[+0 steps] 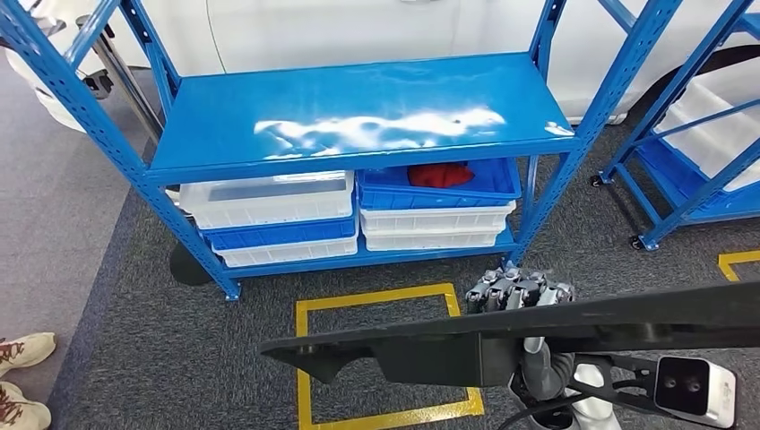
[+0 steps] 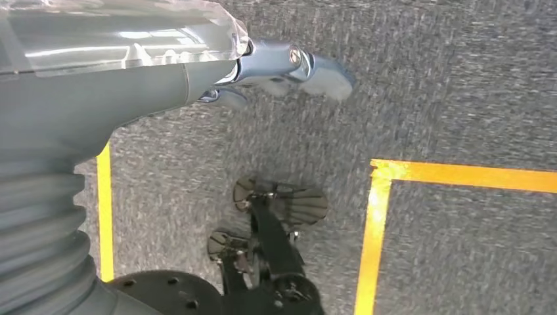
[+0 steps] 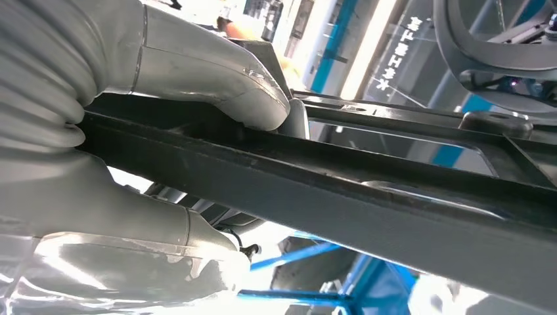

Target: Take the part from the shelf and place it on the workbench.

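Note:
A long, flat black metal part (image 1: 466, 340) stretches across the bottom of the head view, from the yellow floor square out past the right edge. My right hand (image 1: 520, 291) grips it from below near its middle, fingers curled over the top edge. In the right wrist view the thumb and fingers of that hand (image 3: 197, 72) clamp the dark bar (image 3: 328, 190) from both sides. My left hand (image 2: 289, 65) hangs over grey carpet, fingers extended and holding nothing.
Ahead stands a blue shelf rack with a bare top board (image 1: 358, 107); white and blue bins (image 1: 269, 202) fill the level below, one holding a red item (image 1: 441, 174). A second blue rack (image 1: 699, 152) is at right. Yellow tape (image 1: 385, 358) marks the carpet. A person's shoes (image 1: 22, 376) are at left.

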`<action>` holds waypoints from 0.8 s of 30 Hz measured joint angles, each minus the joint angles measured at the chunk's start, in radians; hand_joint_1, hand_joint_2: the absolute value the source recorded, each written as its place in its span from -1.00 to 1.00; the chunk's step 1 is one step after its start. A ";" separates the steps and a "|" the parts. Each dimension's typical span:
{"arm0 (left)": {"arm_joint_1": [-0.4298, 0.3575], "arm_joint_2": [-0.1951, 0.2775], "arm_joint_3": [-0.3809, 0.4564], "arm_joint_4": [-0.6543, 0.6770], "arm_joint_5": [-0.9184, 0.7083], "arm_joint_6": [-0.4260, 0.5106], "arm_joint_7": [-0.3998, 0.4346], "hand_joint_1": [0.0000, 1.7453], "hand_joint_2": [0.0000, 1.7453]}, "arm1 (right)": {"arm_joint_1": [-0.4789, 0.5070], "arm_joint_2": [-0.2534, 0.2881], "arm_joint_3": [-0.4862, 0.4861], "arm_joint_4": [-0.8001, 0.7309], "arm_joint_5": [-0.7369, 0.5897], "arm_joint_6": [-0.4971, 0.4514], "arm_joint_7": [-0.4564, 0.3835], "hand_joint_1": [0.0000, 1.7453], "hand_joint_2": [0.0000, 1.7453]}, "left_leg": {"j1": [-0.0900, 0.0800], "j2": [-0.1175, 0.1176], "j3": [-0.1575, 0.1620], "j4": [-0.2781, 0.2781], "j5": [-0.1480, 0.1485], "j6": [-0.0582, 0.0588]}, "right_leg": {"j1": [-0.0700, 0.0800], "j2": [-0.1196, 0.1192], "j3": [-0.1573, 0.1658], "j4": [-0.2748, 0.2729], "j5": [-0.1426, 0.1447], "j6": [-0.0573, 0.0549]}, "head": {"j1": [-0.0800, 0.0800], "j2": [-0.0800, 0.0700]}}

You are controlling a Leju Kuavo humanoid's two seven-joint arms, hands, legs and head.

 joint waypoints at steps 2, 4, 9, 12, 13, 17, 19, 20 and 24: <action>0.000 0.000 -0.002 0.000 -0.001 0.002 0.003 -1.00 1.00 | -0.005 0.000 0.001 0.000 -0.003 -0.011 0.000 0.96 1.00 | 0.002 0.000 -0.038 0.126 -0.068 -0.006 | 0.002 -0.002 -0.013 0.003 0.008 -0.005 | 0.000 0.000; 0.000 0.000 -0.002 0.000 -0.001 0.002 0.006 -1.00 1.00 | -0.011 0.000 0.003 0.001 -0.008 -0.026 0.000 0.96 1.00 | 0.002 0.000 -0.028 0.157 -0.065 -0.008 | 0.004 -0.003 -0.025 0.010 0.013 -0.005 | 0.000 0.000; -0.001 0.003 -0.004 0.000 -0.003 0.002 0.009 -1.00 1.00 | -0.025 0.003 0.006 -0.004 -0.011 -0.013 0.000 0.96 1.00 | -0.005 -0.001 0.139 -0.097 0.009 0.016 | 0.010 -0.002 -0.038 0.023 0.018 0.007 | 0.000 0.000; -0.001 0.003 -0.004 0.000 -0.001 0.004 0.011 -1.00 1.00 | -0.025 0.015 0.002 -0.012 -0.011 0.031 0.000 0.96 1.00 | -0.005 0.004 0.140 -0.118 0.013 0.030 | 0.011 0.004 -0.046 0.027 0.022 0.025 | 0.000 0.000; -0.002 0.003 -0.004 0.000 0.000 0.004 0.012 -1.00 1.00 | -0.026 0.020 -0.002 -0.014 -0.012 0.045 0.000 0.96 1.00 | -0.002 0.007 0.139 -0.124 0.019 0.036 | 0.010 0.006 -0.052 0.041 0.010 0.030 | 0.000 0.000; -0.003 0.002 -0.003 0.000 0.006 0.005 0.015 -1.00 1.00 | -0.021 0.034 -0.032 -0.021 0.005 0.089 0.000 0.96 1.00 | 0.002 0.028 0.128 -0.129 0.031 0.050 | 0.002 0.008 -0.152 0.259 -0.107 0.047 | 0.000 0.000; -0.001 0.002 -0.002 0.000 0.010 0.005 0.022 -1.00 1.00 | -0.011 0.044 -0.050 -0.032 0.032 0.105 0.000 0.96 1.00 | 0.001 0.040 0.120 -0.123 0.032 0.050 | -0.003 0.006 -0.167 0.301 -0.106 0.053 | 0.000 0.000; -0.001 0.001 -0.001 0.000 0.012 0.006 0.027 -1.00 1.00 | -0.005 0.050 -0.058 -0.042 0.049 0.112 0.000 0.96 1.00 | 0.002 0.046 0.117 -0.118 0.031 0.049 | -0.006 0.002 -0.144 0.262 -0.079 0.055 | 0.000 0.000; 0.000 0.001 0.005 0.000 0.018 0.013 0.046 -1.00 1.00 | 0.015 0.090 -0.078 -0.089 0.120 0.127 0.000 0.96 1.00 | -0.004 0.067 0.112 -0.100 0.026 0.031 | -0.003 -0.043 -0.033 0.047 0.000 0.042 | 0.000 0.000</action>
